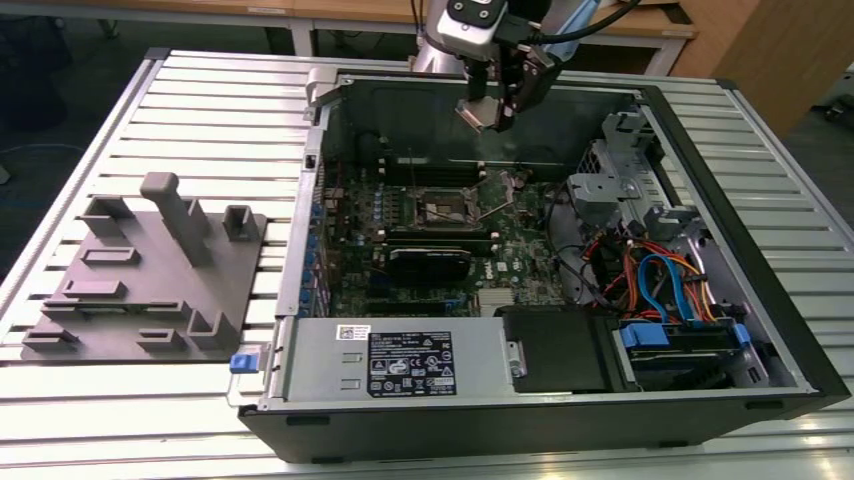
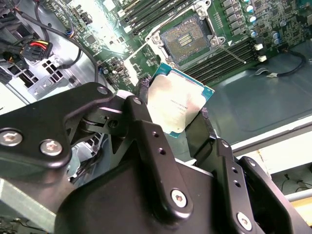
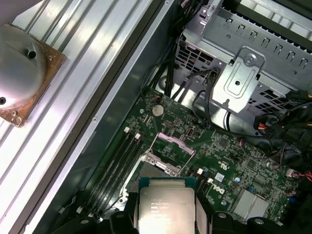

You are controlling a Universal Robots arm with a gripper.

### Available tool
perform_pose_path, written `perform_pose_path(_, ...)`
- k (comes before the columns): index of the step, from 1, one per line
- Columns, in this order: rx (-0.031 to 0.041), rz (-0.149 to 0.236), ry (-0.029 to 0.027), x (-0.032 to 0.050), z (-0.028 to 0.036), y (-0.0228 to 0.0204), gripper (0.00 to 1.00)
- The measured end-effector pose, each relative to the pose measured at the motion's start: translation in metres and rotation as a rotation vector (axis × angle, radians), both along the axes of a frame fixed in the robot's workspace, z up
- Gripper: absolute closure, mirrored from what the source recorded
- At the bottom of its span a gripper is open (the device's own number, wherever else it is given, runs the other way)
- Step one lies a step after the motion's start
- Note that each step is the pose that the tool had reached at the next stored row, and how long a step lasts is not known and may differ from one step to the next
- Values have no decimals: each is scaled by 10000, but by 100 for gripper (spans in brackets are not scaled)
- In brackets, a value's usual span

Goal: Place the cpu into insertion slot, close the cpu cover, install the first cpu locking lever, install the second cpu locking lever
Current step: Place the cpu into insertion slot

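Squarely pinched between the two black fingers (image 2: pixel 146 124) of the gripper (image 1: pixel 497 118), the cpu (image 2: pixel 178 103) is a flat square chip with a dull silvery lid and a thin teal edge. It hangs in the air well apart from the insertion slot (image 2: pixel 187 41), a dark square recess framed by a thin bright metal rim. Long narrow black memory slots (image 2: pixel 219 66) run along both sides of that slot on the green circuit board (image 2: pixel 117 68). Around the board stands an open computer case (image 1: pixel 781 300), which rests on a ribbed aluminium table (image 1: pixel 160 400). To the exterior view's left of the slot, outside the case, lies a grey moulded fixture plate (image 1: pixel 147 270).
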State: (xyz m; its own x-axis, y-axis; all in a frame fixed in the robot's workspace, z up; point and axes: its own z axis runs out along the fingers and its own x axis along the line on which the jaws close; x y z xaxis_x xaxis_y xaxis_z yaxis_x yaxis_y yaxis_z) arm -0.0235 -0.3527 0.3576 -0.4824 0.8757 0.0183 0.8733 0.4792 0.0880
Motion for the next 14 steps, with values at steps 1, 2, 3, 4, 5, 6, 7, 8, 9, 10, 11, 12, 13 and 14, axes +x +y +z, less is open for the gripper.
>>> perform_pose_path(1, -1, -13, 0, 0, 0, 0, 45)
perform_pose_path(2, 0, -26, 0, 0, 0, 0, 45)
perform_pose_path(3, 0, -42, 0, 0, 0, 0, 45)
perform_pose_path(4, 0, -66, 0, 0, 0, 0, 45)
perform_pose_path(5, 0, -97, 0, 0, -1, 0, 45)
perform_pose_path(6, 0, -133, -1, 0, -1, 0, 45)
perform_pose_path(7, 0, -166, 0, 0, -1, 0, 45)
perform_pose_path(8, 0, -188, 0, 0, -1, 0, 45)
perform_pose_path(9, 0, -210, 0, 0, -2, 0, 45)
perform_pose_path(10, 0, -232, 0, 0, -2, 0, 45)
perform_pose_path(11, 0, -253, 0, 0, -3, 0, 45)
perform_pose_path(12, 0, -274, 0, 0, -3, 0, 45)
perform_pose_path(13, 0, -296, 0, 0, -3, 0, 45)
perform_pose_path(14, 0, -320, 0, 0, -3, 0, 45)
